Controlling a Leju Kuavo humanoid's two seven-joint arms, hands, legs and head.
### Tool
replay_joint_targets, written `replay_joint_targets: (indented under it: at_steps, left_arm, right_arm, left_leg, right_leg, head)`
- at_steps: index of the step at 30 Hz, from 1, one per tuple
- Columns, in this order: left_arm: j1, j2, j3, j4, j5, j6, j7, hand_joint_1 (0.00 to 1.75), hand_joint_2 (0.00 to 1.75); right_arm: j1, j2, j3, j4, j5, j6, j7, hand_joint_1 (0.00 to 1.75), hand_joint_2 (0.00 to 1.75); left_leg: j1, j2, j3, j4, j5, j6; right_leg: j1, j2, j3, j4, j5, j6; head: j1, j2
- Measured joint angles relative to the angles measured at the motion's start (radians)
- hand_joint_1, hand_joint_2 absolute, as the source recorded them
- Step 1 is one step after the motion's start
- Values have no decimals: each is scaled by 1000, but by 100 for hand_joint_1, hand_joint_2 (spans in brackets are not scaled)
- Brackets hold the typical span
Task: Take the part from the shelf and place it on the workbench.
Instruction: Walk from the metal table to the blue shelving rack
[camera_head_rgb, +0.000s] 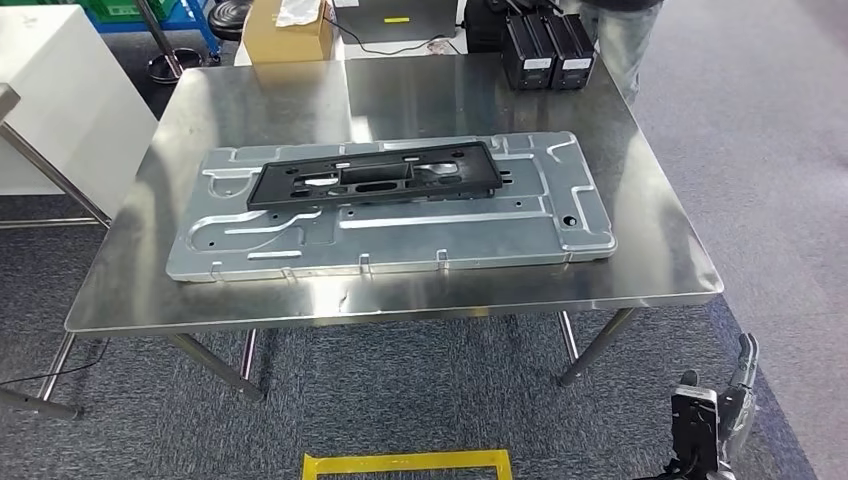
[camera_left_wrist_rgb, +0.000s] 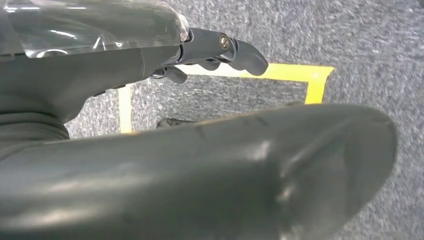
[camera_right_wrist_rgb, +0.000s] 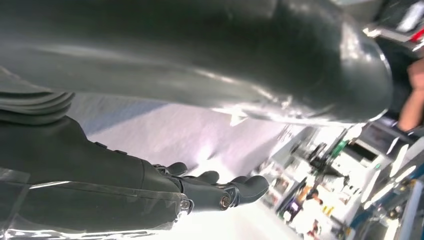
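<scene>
Left hand (camera_left_wrist_rgb: 200, 55) empty, dark fingers (camera_left_wrist_rgb: 240, 52) loosely extended over grey carpet floor (camera_left_wrist_rgb: 350, 35) with yellow tape rectangle (camera_left_wrist_rgb: 300, 72).

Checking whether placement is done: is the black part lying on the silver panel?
Yes, the black part lies flat on the silver panel on the workbench.

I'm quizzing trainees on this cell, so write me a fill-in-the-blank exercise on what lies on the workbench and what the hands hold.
1. The black plastic frame lies on top of the ____ metal panel.
2. The panel rests on the steel workbench, whose top is ____ and reflective.
3. A rectangle of ____ tape marks the carpet in front of the workbench.
4. The left hand and the right hand each hold ____.

Missing words: silver; shiny; yellow; nothing
</scene>
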Motion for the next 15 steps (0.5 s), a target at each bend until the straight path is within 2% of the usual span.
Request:
replay_joint_targets:
  at_steps: [1, 3, 4, 5, 6, 8, 9, 10, 11, 12, 13, 14, 15]
  left_arm:
    - [-3, 1, 0, 0, -1, -1, 0, 0, 0]
    - [-4, 1, 0, 0, -6, -4, -1, 0, 0]
    - [-5, 0, 0, 0, -9, -6, -1, 0, 0]
    - [-6, -2, -1, 0, -12, -7, 0, 0, 0]
    - [-7, -3, -1, 0, -16, -8, 1, 0, 0]
    - [-6, -8, -2, 1, -26, -10, 5, 0, 0]
    - [-5, -10, -3, 2, -33, -12, 9, 0, 0]
    - [-4, -12, -6, 3, -43, -16, 16, 0, 0]
    - [-3, -14, -11, 5, -55, -21, 24, 0, 0]
    - [-3, -16, -17, 7, -66, -26, 34, 0, 0]
    - [-3, -18, -23, 9, -75, -31, 43, 0, 0]
    - [-3, -20, -29, 10, -82, -34, 52, 0, 0]
    - [-2, -22, -34, 12, -88, -37, 62, 0, 0]
  right_arm:
    - [-6, 4, -18, 27, 29, 3, 0, 0, 0]
    - [-35, 4, -47, 125, 132, 15, 11, 0, 0]
    - [-58, 1, -60, 207, 210, 26, 26, 0, 0]
    - [-83, -5, -69, 303, 286, 42, 47, 0, 0]
    - [-106, -11, -77, 402, 354, 65, 76, 0, 0]
    - [-140, -20, -80, 586, 454, 169, 188, 0, 0]
    - [-149, -22, -75, 662, 494, 253, 283, 0, 0]
    - [-155, -22, -66, 732, 534, 367, 414, 0, 0]
    - [-157, -22, -53, 792, 568, 491, 558, 0, 0]
    - [-155, -20, -40, 843, 591, 605, 692, 0, 0]
    - [-153, -15, -29, 887, 600, 701, 809, 0, 0]
    - [-150, -9, -22, 921, 596, 760, 888, 0, 0]
    - [-147, 0, -20, 948, 586, 795, 942, 0, 0]
  left_leg:
    - [-3, 0, 19, -35, -5, 5]
    - [-4, 2, 18, -56, 7, 12]
    - [-2, 5, 15, -65, 20, 18]
    - [1, 9, 9, -73, 34, 25]
    - [3, 11, -1, -79, 49, 30]
    - [2, 13, -29, -77, 71, 35]
    - [1, 13, -44, -73, 81, 34]
    - [2, 13, -59, -68, 89, 32]
    - [3, 12, -76, -60, 96, 29]
    - [4, 11, -92, -50, 102, 26]
    - [4, 10, -108, -38, 105, 22]
    - [4, 9, -124, -24, 108, 16]
    - [2, 10, -136, -12, 111, 9]
  right_leg:
    - [-1, -1, -2, -1, 8, 6]
    - [-3, 0, -3, -8, 24, 19]
    - [-3, 2, -5, -7, 20, 25]
    - [-3, 5, -10, 8, -3, 30]
    - [-4, 7, -20, 40, -43, 34]
    - [-7, 9, -50, 152, -140, 40]
    - [-8, 9, -60, 208, -165, 43]
    - [-10, 8, -59, 243, -166, 46]
    - [-12, 8, -42, 247, -146, 49]
    - [-16, 8, -10, 217, -117, 51]
    - [-21, 8, 35, 159, -98, 54]
    - [-22, 9, 80, 92, -95, 55]
    - [-21, 10, 111, 41, -100, 52]
  head:
    - [0, 0]
    - [-1, 0]
    - [-1, 0]
    - [-1, 0]
    - [0, 0]
    - [1, 0]
    - [1, 0]
    - [1, 0]
    - [1, 0]
    - [1, 0]
    - [1, 0]
    - [1, 0]
    - [1, 0]
